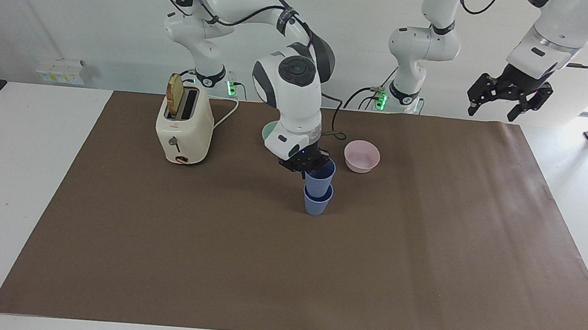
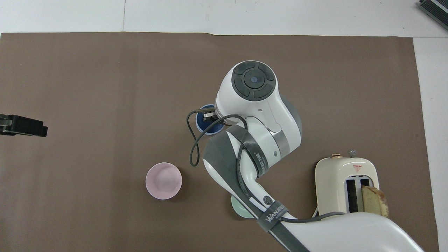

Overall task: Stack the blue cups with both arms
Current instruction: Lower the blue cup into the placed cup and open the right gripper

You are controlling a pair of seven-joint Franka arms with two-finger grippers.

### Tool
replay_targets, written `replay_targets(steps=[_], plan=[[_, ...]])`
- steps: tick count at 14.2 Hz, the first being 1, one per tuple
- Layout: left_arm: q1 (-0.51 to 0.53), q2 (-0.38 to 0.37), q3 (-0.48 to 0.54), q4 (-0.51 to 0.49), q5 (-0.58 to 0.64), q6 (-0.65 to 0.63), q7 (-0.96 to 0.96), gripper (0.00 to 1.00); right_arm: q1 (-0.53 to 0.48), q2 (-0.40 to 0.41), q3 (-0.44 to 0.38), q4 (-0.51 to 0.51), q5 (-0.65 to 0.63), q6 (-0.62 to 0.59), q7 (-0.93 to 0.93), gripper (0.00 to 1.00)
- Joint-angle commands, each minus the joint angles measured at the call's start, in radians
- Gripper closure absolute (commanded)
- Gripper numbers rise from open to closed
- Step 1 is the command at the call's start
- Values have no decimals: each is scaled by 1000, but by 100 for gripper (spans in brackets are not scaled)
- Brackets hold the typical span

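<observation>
Two white jointed arms with glossy rounded shells. Right arm (image 1: 290, 75): dark grey round joint cap (image 2: 252, 81) with segmented face, grey elbow panels, silver wrist ring, black cable (image 2: 194, 140) looped along the links, grey strap (image 2: 273, 215) lettered in white, small blue light above the black hand (image 1: 305, 167). Left arm (image 1: 551, 33): white shell, silver ring, black cable, black skeletal two-finger hand (image 1: 509, 95).
</observation>
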Motion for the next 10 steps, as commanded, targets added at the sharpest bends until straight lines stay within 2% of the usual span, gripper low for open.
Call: replay_targets(steps=[1, 4, 7, 8, 9, 10], plan=[[19, -28, -9, -32, -11, 7, -2, 0, -3, 8, 7, -12, -8, 26, 14, 100], [19, -28, -9, -32, -11, 5, -2, 0, -6, 26, 7, -24, -8, 91, 13, 100], [19, -28, -9, -31, -11, 5, -2, 0, -6, 28, 7, -27, -8, 92, 13, 100], [19, -28, -9, -31, -11, 5, -2, 0, -9, 28, 7, -29, -7, 92, 13, 95], [19, -28, -9, -31, -11, 5, -2, 0, -13, 28, 7, -32, -6, 92, 13, 77], [19, -28, -9, -32, -11, 4, -2, 0, -11, 28, 7, -32, -6, 92, 13, 65]])
